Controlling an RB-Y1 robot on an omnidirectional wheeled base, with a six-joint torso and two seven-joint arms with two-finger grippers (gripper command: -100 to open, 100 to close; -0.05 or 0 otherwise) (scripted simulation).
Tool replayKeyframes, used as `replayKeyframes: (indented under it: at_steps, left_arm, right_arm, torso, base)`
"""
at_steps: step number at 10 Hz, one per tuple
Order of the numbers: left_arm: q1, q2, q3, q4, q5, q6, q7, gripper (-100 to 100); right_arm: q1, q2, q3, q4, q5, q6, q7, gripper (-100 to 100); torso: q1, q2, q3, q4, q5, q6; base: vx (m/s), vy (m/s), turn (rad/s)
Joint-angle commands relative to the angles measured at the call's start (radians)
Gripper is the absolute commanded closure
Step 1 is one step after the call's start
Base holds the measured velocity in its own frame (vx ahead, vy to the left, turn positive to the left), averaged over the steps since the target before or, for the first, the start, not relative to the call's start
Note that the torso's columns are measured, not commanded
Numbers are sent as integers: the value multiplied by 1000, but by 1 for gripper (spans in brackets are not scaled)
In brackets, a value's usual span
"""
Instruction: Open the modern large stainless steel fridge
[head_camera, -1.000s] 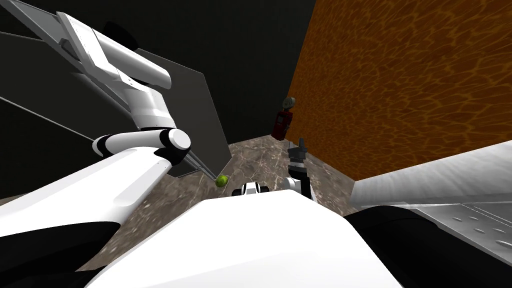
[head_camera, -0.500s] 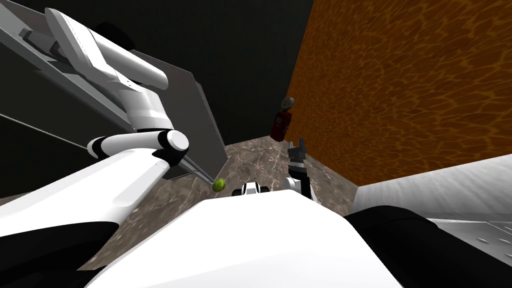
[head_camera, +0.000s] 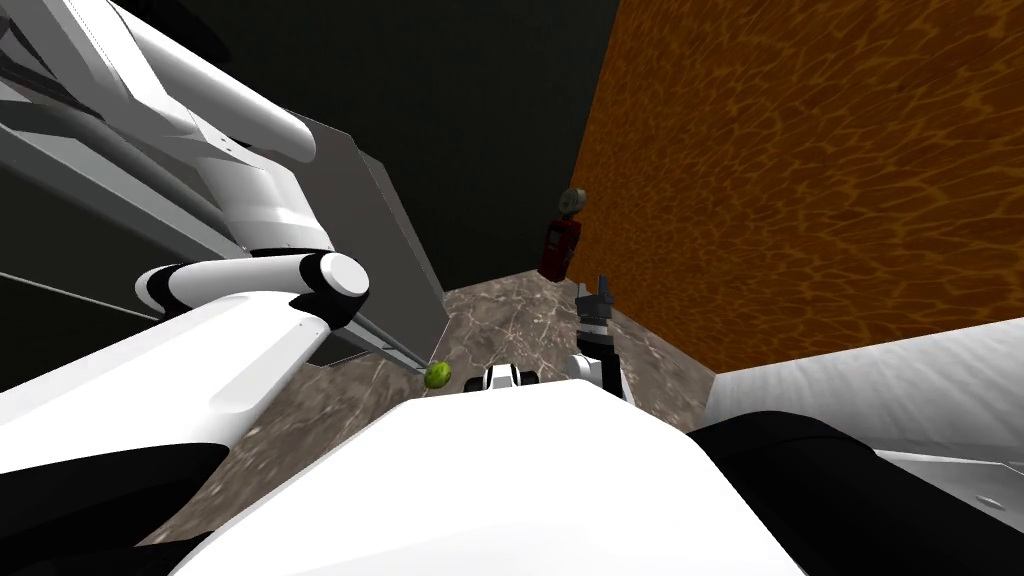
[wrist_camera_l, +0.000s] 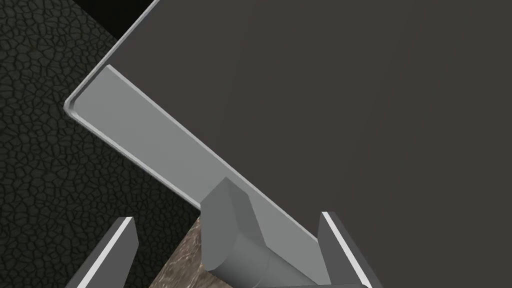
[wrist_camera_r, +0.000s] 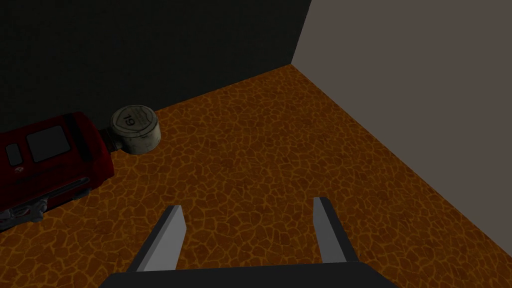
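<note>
Right wrist view: "19" on dial (wrist_camera_r: 136, 127); right gripper (wrist_camera_r: 248, 204) spread, left gripper (wrist_camera_l: 227, 217) spread astride handle (wrist_camera_l: 235, 245).

Place: a kitchen corner in a home.
Appliance: a large, flat dark grey fridge door (wrist_camera_l: 360, 100) with a long light grey bar handle (wrist_camera_l: 150, 145) running along its edge.
Worktop: a brushed silver metal worktop (head_camera: 880, 375) set against the wall.
Wall: an orange crackle-patterned wall (head_camera: 800, 180) carrying a red boxy wall unit (wrist_camera_r: 50, 155) topped by a round cream dial (wrist_camera_r: 135, 129).
Floor: a brown marbled stone floor (head_camera: 510, 320).
</note>
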Motion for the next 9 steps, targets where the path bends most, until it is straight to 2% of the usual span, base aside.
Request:
replayKeyframes:
  at_steps: [1, 2, 3, 4, 9]
  left_arm:
    - [-48, 17, -8, 8, -7, 21, -38, -100]
    - [-75, 27, -13, 12, -10, 33, -59, -100]
    - [-62, 22, -10, 18, -7, 26, -44, -100]
    - [-64, 23, -10, 16, -7, 28, -49, 0]
    - [-64, 23, -10, 17, -7, 28, -48, 0]
  right_arm:
    - [0, 0, 0, 0, 0, 0, 0, 0]
    - [0, 0, 0, 0, 0, 0, 0, 0]
    - [0, 0, 0, 0, 0, 0, 0, 0]
    - [0, 0, 0, 0, 0, 0, 0, 0]
    - [0, 0, 0, 0, 0, 0, 0, 0]
  torso:
    - [-3, 2, 1, 1, -1, -1]
    - [-7, 1, 0, 2, -3, -1]
    - [-6, 0, -1, 2, -3, -2]
    - [-9, -1, -1, 0, -3, -1]
    - [-11, 1, 1, 1, -4, 0]
  base:
    - [28, 57, -29]
    - [20, 27, -52]
    - [10, 13, -6]
    - [0, 0, 0]
    - [0, 0, 0]
